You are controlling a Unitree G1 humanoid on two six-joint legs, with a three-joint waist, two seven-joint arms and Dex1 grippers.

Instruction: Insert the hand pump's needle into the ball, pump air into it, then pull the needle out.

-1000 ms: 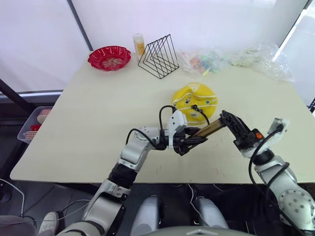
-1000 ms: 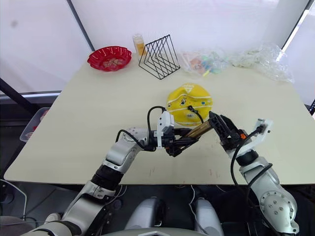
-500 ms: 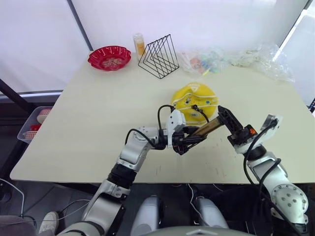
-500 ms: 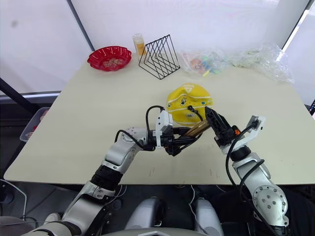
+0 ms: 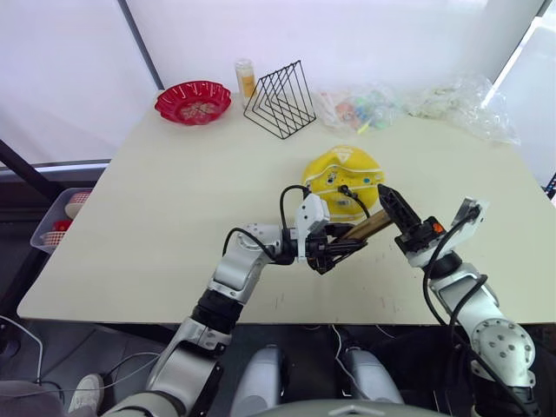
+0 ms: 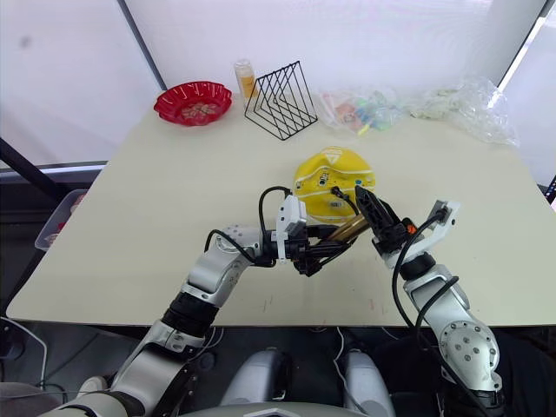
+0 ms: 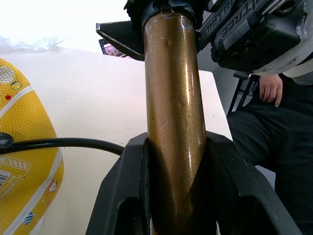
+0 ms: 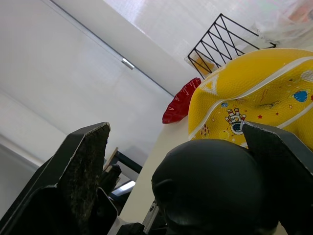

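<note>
**Two grippers work a hand pump beside a limp yellow ball**

A pale table fills the scene; near its middle, slightly right, lies the ball [image 5: 344, 181], yellow, printed with small pictures, and sagging flat for want of air; just near of it the hand pump [image 5: 369, 228] is held level above the table, its gold-bronze barrel slanting from near-left to far-right; the left gripper [image 5: 333, 248] has its two black fingers [image 7: 128, 196] clamped around the barrel's near end; the right gripper [image 5: 389, 201] sits at the far end with its fingers either side of the black handle knob [image 8: 210, 181], though whether they actually press on it I cannot tell; the thin black hose [image 5: 352, 195] curves from the pump up onto the ball, and its end fitting seems to rest on the ball's top; the needle itself is too small to make out.

The barrel looks rigid, smooth and probably slippery, so a firm side grip suits it; the hose is floppy and light; the ball is soft and would likely dent or slide if pushed.

Far left stand a red bowl [image 5: 193, 102], a small bottle [image 5: 246, 78] and a black wire rack [image 5: 281, 100]; crumpled plastic bags [image 5: 408, 106] lie along the far right; all are well apart from the work; a seated person's hand [image 7: 269, 88] shows beyond the table's edge.
</note>
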